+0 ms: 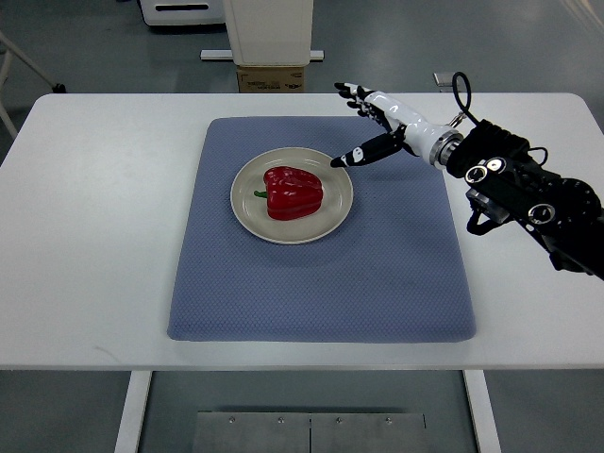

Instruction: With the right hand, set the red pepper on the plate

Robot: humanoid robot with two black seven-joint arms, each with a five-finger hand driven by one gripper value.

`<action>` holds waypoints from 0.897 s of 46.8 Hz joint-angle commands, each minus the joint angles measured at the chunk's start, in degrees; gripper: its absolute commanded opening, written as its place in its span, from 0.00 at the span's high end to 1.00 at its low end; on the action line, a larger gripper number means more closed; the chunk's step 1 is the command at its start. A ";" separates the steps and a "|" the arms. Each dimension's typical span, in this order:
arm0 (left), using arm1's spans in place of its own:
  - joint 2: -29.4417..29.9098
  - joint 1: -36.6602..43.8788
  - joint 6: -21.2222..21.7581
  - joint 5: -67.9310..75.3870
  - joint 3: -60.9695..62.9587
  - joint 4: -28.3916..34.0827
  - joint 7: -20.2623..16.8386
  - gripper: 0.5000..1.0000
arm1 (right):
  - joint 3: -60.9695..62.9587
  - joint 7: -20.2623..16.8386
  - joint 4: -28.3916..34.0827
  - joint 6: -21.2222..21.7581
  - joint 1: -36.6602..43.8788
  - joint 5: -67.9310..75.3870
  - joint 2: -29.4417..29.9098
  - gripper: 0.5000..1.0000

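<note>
Right hand [370,123], entering on its arm from the picture's right edge, is shown above the far right part of the blue mat [321,231], just beyond the rim of the plate [247,215]. Its fingers [354,94] are spread apart and nothing is held; the thumb is directed down and leftward, with its tip close to the plate's upper right rim, though contact cannot be confirmed from this steep view. No left hand is seen.

From the hand, the red pepper [293,192] lies toward the picture's lower left, that is, leftward and nearer to the robot. It rests on the plate, roughly centred, and is clear of the hand. It lies on its side, its green stem pointing to the picture's left, away from the hand; its long axis is thus taken to run left to right, nearly in line with the thumb's direction.

Plate and pepper sit on the mat's far half, and the mat is laid on the white table [94,236]. Only 1 plate and 1 pepper are visible.

Placement is judged complete, since the pepper is wholly within the rim. What remains is judged to be withdrawal of the hand rightward, away from the plate, with care that the thumb does not catch the rim.
</note>
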 commanded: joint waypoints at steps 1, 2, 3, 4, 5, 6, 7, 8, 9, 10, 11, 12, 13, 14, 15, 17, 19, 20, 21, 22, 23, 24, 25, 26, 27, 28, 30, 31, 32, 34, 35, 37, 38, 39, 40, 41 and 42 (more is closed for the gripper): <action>0.00 0.00 0.00 0.05 0.00 -0.02 0.00 0.00 | 2.85 -0.25 -0.02 -0.02 -1.11 0.39 -1.10 0.01; 0.00 0.00 0.00 0.05 0.00 -0.02 0.00 0.00 | 3.73 -0.43 -0.02 -0.02 -1.46 0.48 -1.45 0.01; 0.00 0.00 0.00 -0.03 0.00 -0.02 0.00 0.00 | 4.69 -0.78 -0.02 -0.02 -1.81 0.39 -1.71 0.01; 0.00 0.00 0.00 -0.03 0.00 -0.02 0.00 0.00 | 5.66 -1.22 -0.02 -0.02 -2.25 0.48 -1.89 0.01; 0.00 0.00 0.00 0.05 0.00 -0.02 0.00 0.00 | 6.71 -1.57 0.06 0.06 -2.69 0.48 -2.06 0.01; 0.00 0.00 0.00 0.05 0.00 -0.02 0.00 0.00 | 7.94 -1.92 0.07 0.07 -3.21 0.57 -2.24 0.01; 0.00 0.00 0.00 0.05 0.00 -0.02 0.08 0.00 | 9.17 -2.27 0.07 0.07 -3.74 0.57 -2.33 0.01; 0.00 0.00 0.00 0.05 0.00 -0.02 0.00 0.00 | 10.49 -2.62 0.07 0.07 -4.18 0.57 -2.33 0.01; 0.00 0.00 0.00 0.05 0.00 -0.02 0.00 0.00 | 11.81 -2.89 0.07 -0.02 -4.62 0.57 -2.42 0.01; 0.00 0.00 0.00 -0.03 0.00 -0.02 0.00 0.00 | 12.86 -3.24 0.07 0.06 -5.15 0.57 -2.42 0.01; 0.00 0.00 0.00 -0.03 0.00 -0.02 0.00 0.00 | 14.09 -3.50 0.07 -0.02 -5.50 0.57 -2.42 0.01; 0.00 0.00 0.00 0.05 0.00 -0.02 0.00 0.00 | 15.24 -3.68 0.07 0.06 -5.94 0.57 -2.42 0.01; 0.00 0.00 0.00 -0.03 0.00 -0.02 0.00 0.00 | 16.29 -3.94 0.07 0.07 -6.38 0.57 -2.50 0.01; 0.00 0.00 0.00 -0.03 0.00 -0.02 0.08 0.00 | 17.26 -4.12 0.07 0.07 -6.73 0.65 -2.59 0.01; 0.00 0.00 0.00 -0.03 0.00 -0.02 0.00 0.00 | 18.23 -4.29 0.07 0.07 -7.08 0.83 -2.59 0.01; 0.00 0.00 0.00 0.05 0.00 -0.02 0.00 0.00 | 19.90 -4.65 0.07 0.07 -7.70 0.83 -2.68 0.00; 0.00 0.00 0.00 0.05 0.00 -0.02 0.08 0.00 | 21.57 -4.82 0.07 0.07 -8.14 0.92 -2.68 0.00; 0.00 0.00 0.00 0.05 0.00 -0.02 0.00 0.00 | 22.27 -4.91 0.07 0.07 -8.31 0.92 -2.68 0.00; 0.00 0.00 0.00 0.05 0.00 -0.02 0.08 0.00 | 23.15 -4.91 0.07 0.07 -8.58 0.92 -2.68 0.00; 0.00 0.00 0.00 0.05 0.00 -0.02 0.00 0.00 | 23.94 -4.91 0.07 0.07 -8.84 1.09 -2.68 0.00; 0.00 0.00 0.00 0.05 0.00 -0.02 0.00 0.00 | 24.65 -4.91 0.07 0.07 -9.10 1.35 -2.68 0.00; 0.00 0.00 0.00 -0.03 0.00 -0.02 0.08 0.00 | 25.52 -4.91 0.07 0.07 -9.37 1.62 -2.68 0.00; 0.00 0.00 0.00 0.05 0.00 -0.02 0.00 0.00 | 26.23 -4.91 0.07 0.07 -9.63 2.06 -2.59 0.00; 0.00 0.00 0.00 0.05 0.00 -0.02 0.00 0.00 | 26.93 -4.91 0.07 0.07 -9.90 2.67 -2.59 0.00; 0.00 0.00 0.00 0.05 0.00 -0.02 0.00 0.00 | 27.55 -4.91 0.07 0.07 -10.07 3.28 -2.59 0.00; 0.00 0.00 0.00 -0.03 0.00 -0.02 0.08 0.00 | 28.07 -4.91 0.07 0.07 -10.33 3.90 -2.59 0.00; 0.00 0.00 0.00 -0.03 0.00 -0.02 0.00 0.00 | 28.78 -4.91 0.06 0.07 -10.86 5.04 -2.50 0.00; 0.00 0.00 0.00 -0.03 0.00 -0.02 0.00 0.00 | 28.96 -4.91 0.07 0.07 -11.13 5.66 -2.50 0.00; 0.00 0.00 0.00 -0.03 0.00 -0.02 0.00 0.00 | 29.05 -4.82 -0.02 0.07 -11.48 6.10 -2.50 0.00; 0.00 0.00 0.00 -0.03 0.00 0.07 0.00 0.00 | 29.13 -4.82 -0.02 0.07 -11.92 6.89 -2.33 0.00; 0.00 0.00 0.00 -0.03 0.00 -0.02 0.08 0.00 | 29.22 -4.82 -0.02 0.07 -12.09 7.42 -2.24 0.00; 0.00 0.00 0.00 0.05 0.00 -0.02 0.00 0.00 | 29.31 -4.82 -0.02 0.07 -12.53 8.30 -2.15 0.00; 0.00 0.00 0.00 -0.03 0.00 -0.02 0.00 0.00 | 29.31 -4.82 -0.02 0.07 -12.62 8.65 -2.07 0.00; 0.00 0.00 0.00 0.05 0.00 -0.02 0.00 0.00 | 29.31 -4.82 -0.02 0.07 -12.62 9.09 -1.98 0.00; 0.00 0.00 0.00 -0.03 0.00 -0.02 0.00 0.00 | 29.31 -4.82 -0.02 0.07 -12.71 9.61 -1.98 0.00; 0.00 0.00 0.00 0.05 0.00 -0.02 0.00 0.00 | 29.31 -4.82 -0.02 0.07 -12.71 10.23 -1.89 0.00; 0.00 0.00 0.00 0.05 0.00 -0.02 0.00 0.00 | 29.31 -4.82 -0.02 0.07 -12.80 10.84 -1.80 0.00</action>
